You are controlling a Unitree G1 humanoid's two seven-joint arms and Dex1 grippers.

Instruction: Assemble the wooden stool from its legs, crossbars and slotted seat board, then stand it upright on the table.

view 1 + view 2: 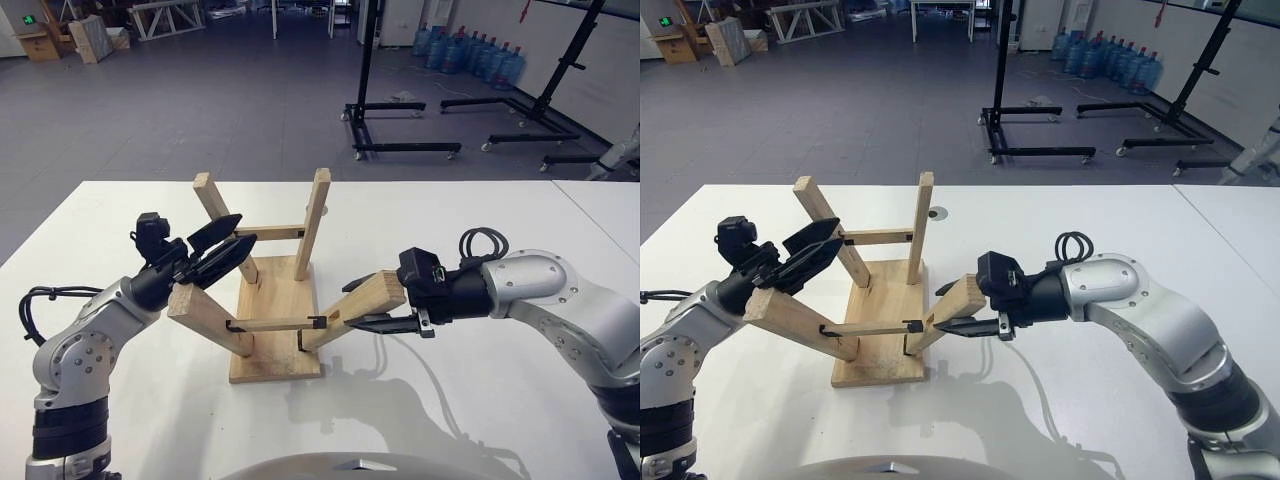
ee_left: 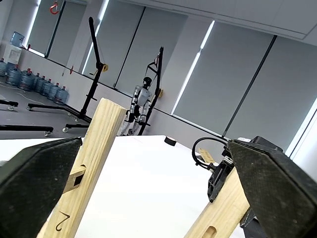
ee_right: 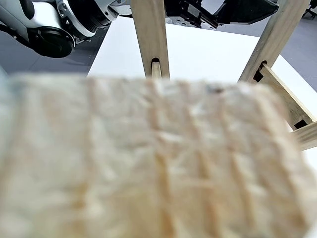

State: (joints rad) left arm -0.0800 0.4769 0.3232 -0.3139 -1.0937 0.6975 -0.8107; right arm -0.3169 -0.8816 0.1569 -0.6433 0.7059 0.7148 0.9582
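Stool inverted around the middle of the white tabletop [image 1: 470, 225]. The seat board [image 1: 275, 362] lies flat with four legs pointing up and splayed outward.

- Far-left leg [image 1: 212, 200] and far-right leg [image 1: 315, 225] are seated in the board and joined by the far crossbar [image 1: 275, 233].
- Near-left leg [image 1: 205, 318] leans steeply toward the tabletop's left edge.
- Near-right leg [image 1: 368, 296] leans toward the right edge.
- The near crossbar [image 1: 280, 324] runs between the two near legs, with black end pieces visible at both of its ends.

Left end effector [image 1: 244, 230]: open and clamping nothing.
- Its fingertips are beside the far-left leg, about where the far crossbar meets it. Whether they touch the leg cannot be told.
- It sits just above the free end of the near-left leg.
- In the left wrist view the two dark pads [image 2: 34, 191] stand wide apart.

Right end effector [image 1: 352, 305]: closed on the free end of the near-right leg, one finger above the wood and one below.
- It is held off the tabletop, on the side toward the right edge.
- In the right wrist view the gripped leg appears as blurred wood grain close to the lens.

Background: black wheeled frames [image 1: 400, 110] and blue water bottles [image 1: 470, 50] stand on the grey floor beyond the far edge.
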